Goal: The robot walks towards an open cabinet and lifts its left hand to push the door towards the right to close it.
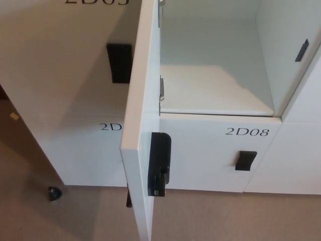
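The open white cabinet door (pixel 143 125) juts straight toward me, seen edge-on in the middle of the head view. A black lock block (pixel 159 164) sits on its inner face near the bottom. Behind it the open compartment (pixel 215 75) shows a bare white shelf and pale walls, with metal hinges (pixel 161 88) on its left side. Neither of my hands shows in the picture.
White locker fronts surround the opening: one marked 2D08 (pixel 247 132) with a black handle (pixel 246 160) below it, another black handle (pixel 119 63) on the left. Beige carpet (pixel 225 216) lies below. A small dark foot (pixel 54 193) stands at the lower left.
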